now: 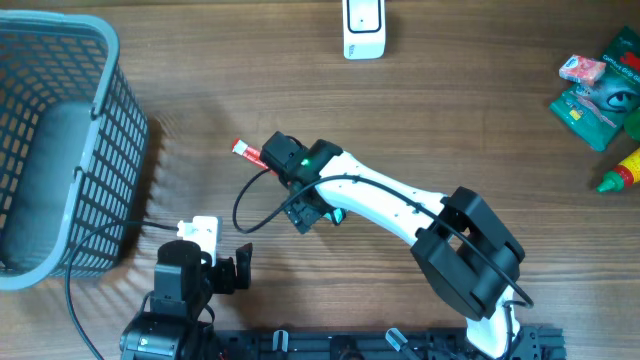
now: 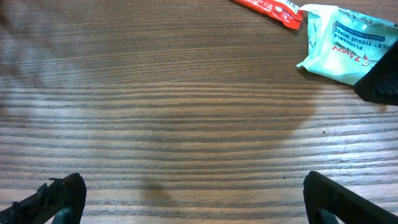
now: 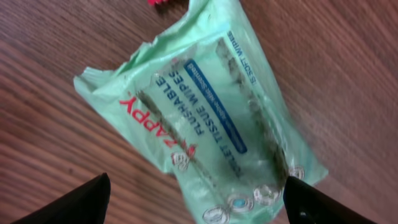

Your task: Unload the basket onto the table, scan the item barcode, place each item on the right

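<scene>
A pale green pack of flushable tissue wipes [image 3: 205,118] lies flat on the wooden table, filling the middle of the right wrist view. My right gripper [image 3: 199,208] hovers over its near end, open, with one dark finger on each side and neither touching it. Overhead, that gripper [image 1: 292,175] covers the pack. The pack [image 2: 348,40] also shows at the top right of the left wrist view, beside a red packet [image 2: 267,7]. My left gripper [image 2: 202,202] is open over bare wood. A white scanner [image 1: 363,28] stands at the far edge.
A grey plastic basket [image 1: 60,150] takes up the left side. The red packet [image 1: 245,150] lies just left of the right gripper. Green packs [image 1: 600,95], a pink item [image 1: 580,68] and a yellow bottle [image 1: 625,170] sit at the far right. The left gripper [image 1: 215,265] rests near the front edge.
</scene>
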Controlling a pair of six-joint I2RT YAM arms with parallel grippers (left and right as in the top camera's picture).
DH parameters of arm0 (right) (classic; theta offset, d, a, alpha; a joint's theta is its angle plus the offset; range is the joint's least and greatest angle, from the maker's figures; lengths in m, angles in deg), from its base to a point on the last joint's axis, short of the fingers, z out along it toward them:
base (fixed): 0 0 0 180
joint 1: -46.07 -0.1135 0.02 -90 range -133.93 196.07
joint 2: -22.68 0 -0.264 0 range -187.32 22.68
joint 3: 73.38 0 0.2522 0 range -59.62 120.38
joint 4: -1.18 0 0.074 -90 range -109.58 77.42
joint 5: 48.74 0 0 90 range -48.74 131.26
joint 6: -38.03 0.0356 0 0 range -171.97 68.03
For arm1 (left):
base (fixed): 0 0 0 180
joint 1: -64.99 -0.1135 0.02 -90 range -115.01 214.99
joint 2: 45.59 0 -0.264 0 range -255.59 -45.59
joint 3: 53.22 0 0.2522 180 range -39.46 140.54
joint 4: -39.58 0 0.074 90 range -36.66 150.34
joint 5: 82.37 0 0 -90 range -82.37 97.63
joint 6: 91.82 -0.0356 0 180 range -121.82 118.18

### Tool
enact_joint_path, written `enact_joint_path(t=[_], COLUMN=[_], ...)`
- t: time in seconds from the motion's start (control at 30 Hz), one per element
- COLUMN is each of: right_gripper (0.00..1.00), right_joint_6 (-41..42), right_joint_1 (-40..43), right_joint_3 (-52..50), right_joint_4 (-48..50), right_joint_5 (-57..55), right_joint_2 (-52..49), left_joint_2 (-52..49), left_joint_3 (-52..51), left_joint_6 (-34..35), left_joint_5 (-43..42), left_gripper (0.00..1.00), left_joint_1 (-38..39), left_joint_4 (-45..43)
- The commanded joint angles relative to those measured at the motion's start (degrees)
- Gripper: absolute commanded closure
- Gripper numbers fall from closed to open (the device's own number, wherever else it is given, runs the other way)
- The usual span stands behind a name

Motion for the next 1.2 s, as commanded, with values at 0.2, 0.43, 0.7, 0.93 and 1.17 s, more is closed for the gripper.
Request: enact_joint_path(t=[0.2,0.43,0.7,0.93,1.17], right_gripper=[0.32,0.38,0.38,0.33,0.54], right_joint_6=[-1.7,-1.6,-1.9,-4.9,-5.0], right_joint_1=[-2.7,-8.0,-8.9,-8.9,-7.6], right_joint_3=[-3.1,-3.1,-4.2,-9.8,-14.6], right_joint_4=[2.9,3.2,6.0,11.9,15.9], right_joint_5=[-11.2,-16.6,-16.6,-16.6,-15.5], right_joint_2=[0.9,0.9,0.7,0.5,0.5], left_joint_2=[0.0,0.0,0.0,0.0,0.0], left_joint_3=[-0.1,-0.1,-0.1,-0.1,-0.1], left_joint_6=[0.1,0.1,0.1,0.1,0.1], left_joint_5=[0.6,0.6,0.6,0.6,0.6], left_gripper=[0.00,0.00,0.00,0.00,0.00], left_joint_1=[0.3,0.3,0.3,0.3,0.3], left_joint_4=[-0.2,-0.2,-0.2,-0.2,-0.2])
